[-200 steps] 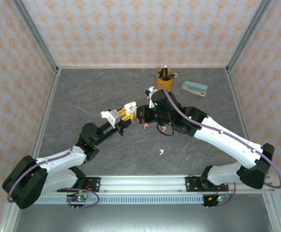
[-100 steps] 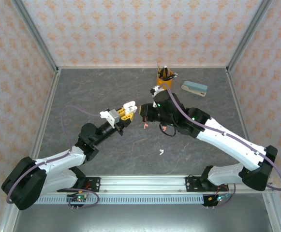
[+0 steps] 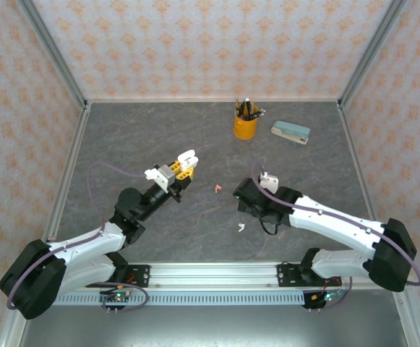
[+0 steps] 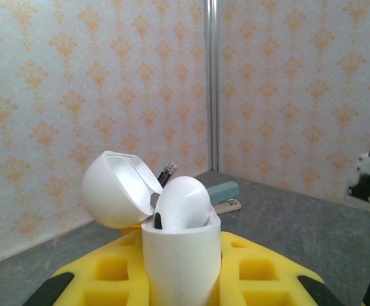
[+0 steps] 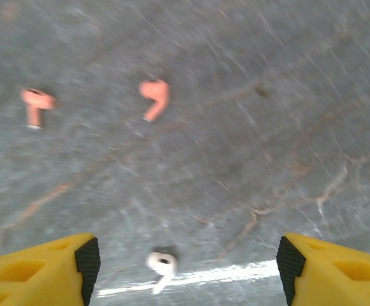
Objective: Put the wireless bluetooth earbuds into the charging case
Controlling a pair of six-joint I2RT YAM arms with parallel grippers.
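Observation:
My left gripper (image 3: 178,170) is shut on a white charging case (image 3: 186,159), held upright above the table with its lid (image 4: 118,188) hinged open. In the left wrist view the case (image 4: 181,255) stands between the yellow fingers (image 4: 108,284), and a white rounded earbud (image 4: 183,201) sits in its opening. My right gripper (image 3: 244,210) hangs low over the table, open, with nothing between its fingers (image 5: 86,261). A white earbud (image 5: 161,266) lies on the table below it. Two salmon-pink earbuds (image 5: 156,97) (image 5: 37,102) lie farther off. From above I see a pink earbud (image 3: 215,189) and the white earbud (image 3: 241,227).
An orange cup of pencils (image 3: 245,124) and a teal stapler (image 3: 290,132) stand at the back of the grey table. Patterned walls close in the back and both sides.
My right gripper has drawn back from the case, come down to the near right over the white earbud, and opened. The left arm shifted slightly left with the case.

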